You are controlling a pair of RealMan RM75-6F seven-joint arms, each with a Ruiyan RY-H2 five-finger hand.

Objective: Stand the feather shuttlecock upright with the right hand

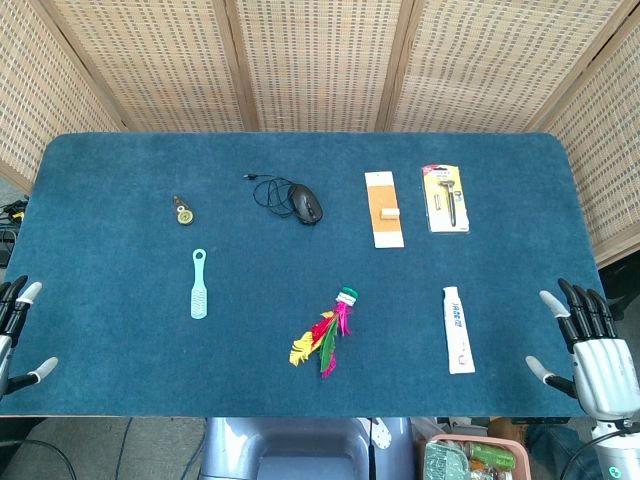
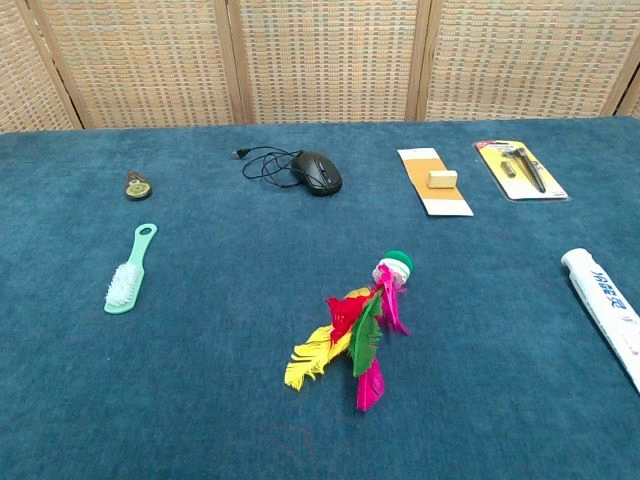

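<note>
The feather shuttlecock (image 1: 327, 335) (image 2: 361, 327) lies on its side on the blue table cloth, near the front middle. Its green and white base points to the back and slightly right, and its red, yellow, green and pink feathers fan toward the front edge. My right hand (image 1: 588, 348) hangs at the table's front right corner, fingers spread and holding nothing, well to the right of the shuttlecock. At the front left edge, my left hand (image 1: 14, 335) is also open and empty. Neither hand shows in the chest view.
A white tube (image 1: 458, 329) lies between the shuttlecock and my right hand. Farther back are a mint brush (image 1: 199, 285), a small keychain (image 1: 182, 210), a black mouse (image 1: 305, 201) with cable, an orange card (image 1: 384, 209) and a packaged tool (image 1: 446, 198).
</note>
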